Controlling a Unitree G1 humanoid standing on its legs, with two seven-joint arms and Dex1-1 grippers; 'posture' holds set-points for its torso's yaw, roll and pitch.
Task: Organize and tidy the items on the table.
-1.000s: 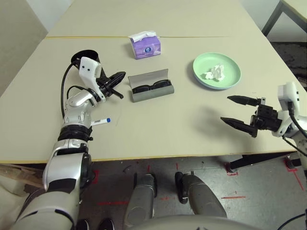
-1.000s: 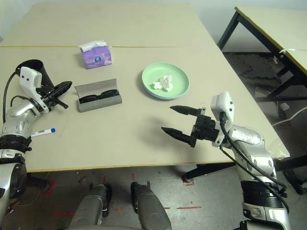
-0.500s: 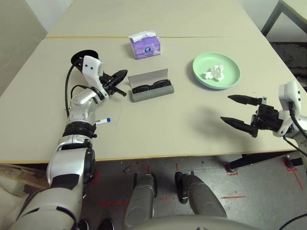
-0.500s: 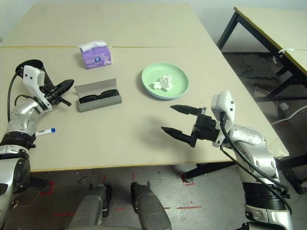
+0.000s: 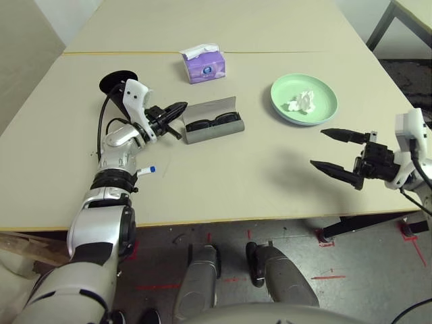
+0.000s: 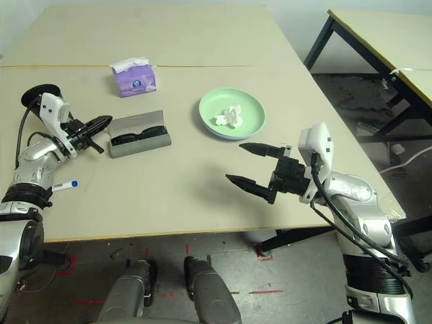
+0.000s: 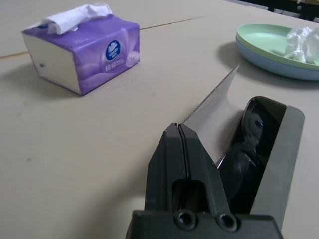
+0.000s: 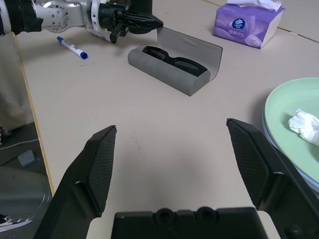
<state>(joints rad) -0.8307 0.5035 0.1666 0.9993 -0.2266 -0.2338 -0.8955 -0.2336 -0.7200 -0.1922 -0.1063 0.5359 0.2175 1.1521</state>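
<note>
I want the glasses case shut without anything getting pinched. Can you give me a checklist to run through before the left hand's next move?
1. Black sunglasses lie fully inside the grey glasses case: ok.
2. Case lid stands open and upright, nothing resting on it: ok.
3. Left hand is shut, empty, and beside the case's end near the lid: ok.
4. Whether its fingertips already touch the lid: cannot tell.
5. Right hand is open, empty, and well away from the case: ok.
6. Purple tissue box and green plate stand apart from the case, out of the lid's way: ok.
</note>
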